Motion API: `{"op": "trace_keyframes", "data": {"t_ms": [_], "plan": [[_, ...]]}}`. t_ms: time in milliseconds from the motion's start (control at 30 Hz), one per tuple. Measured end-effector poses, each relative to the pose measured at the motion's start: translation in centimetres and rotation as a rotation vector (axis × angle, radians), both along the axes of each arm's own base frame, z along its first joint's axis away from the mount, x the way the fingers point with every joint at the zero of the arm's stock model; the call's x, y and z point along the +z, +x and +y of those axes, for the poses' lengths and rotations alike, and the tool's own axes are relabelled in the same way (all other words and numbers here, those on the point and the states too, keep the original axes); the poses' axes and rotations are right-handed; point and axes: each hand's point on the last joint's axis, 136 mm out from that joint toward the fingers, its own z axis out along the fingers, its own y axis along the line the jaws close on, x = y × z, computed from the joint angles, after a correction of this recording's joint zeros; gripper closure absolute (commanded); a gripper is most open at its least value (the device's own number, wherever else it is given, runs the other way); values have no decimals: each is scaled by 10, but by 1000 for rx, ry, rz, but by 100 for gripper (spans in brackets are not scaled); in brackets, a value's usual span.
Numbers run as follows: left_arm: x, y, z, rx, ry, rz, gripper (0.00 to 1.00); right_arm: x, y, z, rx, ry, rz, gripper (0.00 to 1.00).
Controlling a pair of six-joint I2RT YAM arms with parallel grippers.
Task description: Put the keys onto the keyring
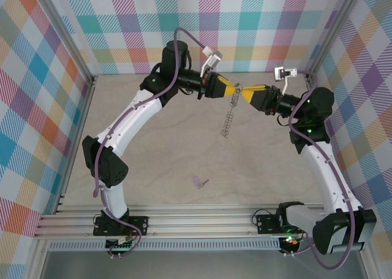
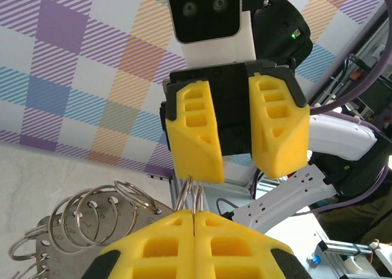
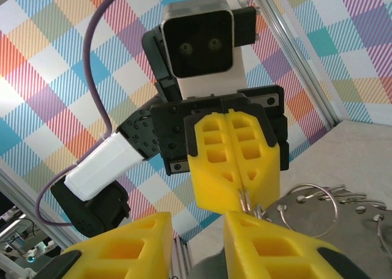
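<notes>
the key (image 1: 197,181) is lying on the table (image 1: 153,138) near the front, well apart from the keyring (image 1: 228,122). farther back the keyring is hanging from the left gripper (image 1: 236,91), which is clamping its wire. the right gripper (image 1: 246,94) is facing it, fingers standing apart.

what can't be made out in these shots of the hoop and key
Top external: the tiny key with a lilac plastic head is too small to show its blade's shape.
Top external: the large thin grey metal hoop hangs edge-on, its silvery fringe blurred.
Left wrist: the shut left end effector hides where it clamps the hoop; the bottom edge cuts the hoop off.
Right wrist: the open right end effector covers the hoop's lower stretch.
</notes>
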Motion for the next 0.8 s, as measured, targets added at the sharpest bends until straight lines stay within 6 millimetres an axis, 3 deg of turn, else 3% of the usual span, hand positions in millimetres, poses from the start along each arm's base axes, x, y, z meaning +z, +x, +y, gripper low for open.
{"op": "trace_keyframes", "data": {"t_ms": [400,800], "plan": [[0,-1,0,-10,-2,-7,100,-11,15,1,-14,0,37,70],[-3,1,-1,-10,8,6,100,-9,14,3,-5,2,26,72]]}}
